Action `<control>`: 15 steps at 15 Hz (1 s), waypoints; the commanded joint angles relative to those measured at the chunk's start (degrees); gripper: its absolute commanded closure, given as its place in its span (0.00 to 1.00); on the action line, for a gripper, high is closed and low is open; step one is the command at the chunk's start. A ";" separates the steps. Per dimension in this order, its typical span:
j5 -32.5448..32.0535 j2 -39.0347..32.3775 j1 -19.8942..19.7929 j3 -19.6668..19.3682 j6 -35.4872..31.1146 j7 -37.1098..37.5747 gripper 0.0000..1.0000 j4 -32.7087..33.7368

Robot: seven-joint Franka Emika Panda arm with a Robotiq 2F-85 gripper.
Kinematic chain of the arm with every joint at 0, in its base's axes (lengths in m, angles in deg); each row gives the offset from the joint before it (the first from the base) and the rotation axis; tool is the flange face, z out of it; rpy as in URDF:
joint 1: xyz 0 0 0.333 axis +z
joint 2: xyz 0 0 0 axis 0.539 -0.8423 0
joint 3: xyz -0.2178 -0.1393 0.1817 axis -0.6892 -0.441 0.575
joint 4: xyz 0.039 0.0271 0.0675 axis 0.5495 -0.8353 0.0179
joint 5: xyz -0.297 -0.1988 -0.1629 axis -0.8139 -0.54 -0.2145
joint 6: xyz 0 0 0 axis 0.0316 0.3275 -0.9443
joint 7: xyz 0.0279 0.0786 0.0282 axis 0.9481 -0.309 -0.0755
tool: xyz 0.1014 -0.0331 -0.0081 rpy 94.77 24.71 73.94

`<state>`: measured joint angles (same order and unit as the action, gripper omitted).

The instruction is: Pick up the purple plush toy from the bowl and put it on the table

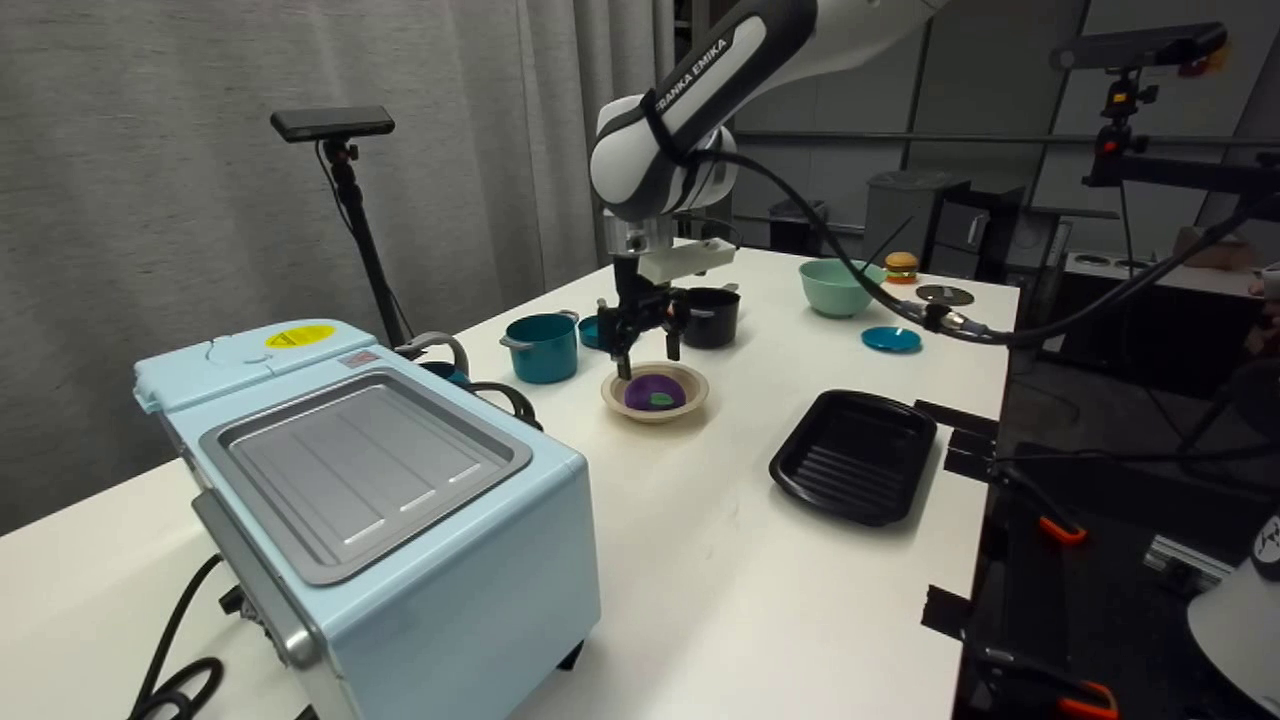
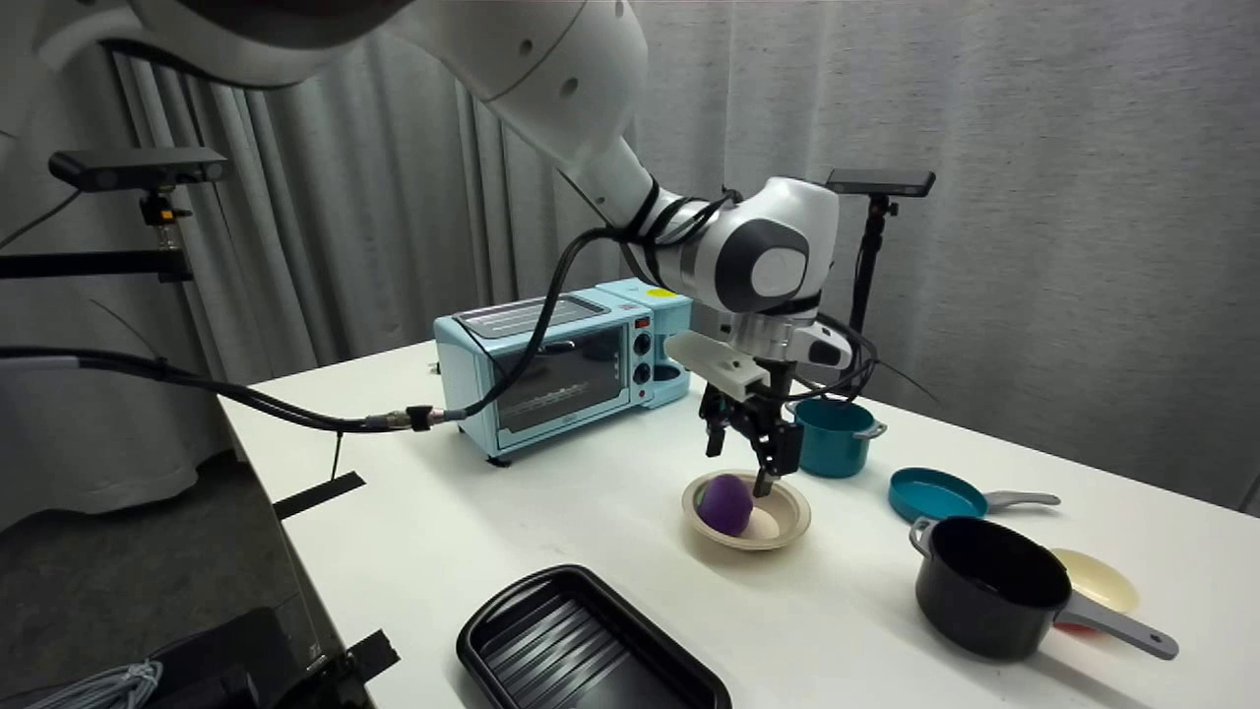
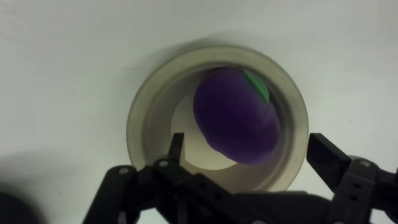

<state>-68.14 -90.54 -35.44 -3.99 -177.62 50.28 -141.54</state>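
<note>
The purple plush toy [image 1: 640, 392] is a dark purple roundish lump with a green patch. It lies inside the cream bowl [image 1: 698, 394], and both also show in an exterior view, the toy [image 2: 726, 507] and the bowl [image 2: 797, 520]. The bowl stands on the white table [image 1: 720, 560]. My gripper [image 1: 648, 362] points down just above the bowl, open and empty; it shows also in an exterior view [image 2: 738, 471]. In the wrist view the toy [image 3: 233, 115] lies between and ahead of the open fingers [image 3: 247, 137], toward the bowl's [image 3: 136, 124] far right side.
A light blue toaster oven [image 1: 470, 560] stands on the table. A teal pot [image 2: 832, 438], a teal pan [image 2: 935, 495] and a black pot [image 2: 989, 591] stand near the bowl. A black tray [image 1: 858, 455], a green bowl [image 1: 838, 290] and a blue plate [image 1: 891, 339] are further off.
</note>
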 commanded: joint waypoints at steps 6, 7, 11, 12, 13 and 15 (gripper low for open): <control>1.42 -7.03 -0.60 0.90 2.64 0.85 0.66 7.28; 1.48 -6.80 -0.51 0.88 2.74 1.02 0.73 7.13; 1.63 -1.75 0.28 1.30 3.32 0.73 0.97 2.46; 1.35 -0.24 0.65 1.35 2.87 0.72 1.00 0.93; 1.00 1.79 1.13 1.42 1.98 0.57 0.95 -1.29; -0.04 6.48 1.80 1.11 0.79 0.02 0.97 -5.53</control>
<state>-67.29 -91.99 -34.38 -2.91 -175.51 50.68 -139.44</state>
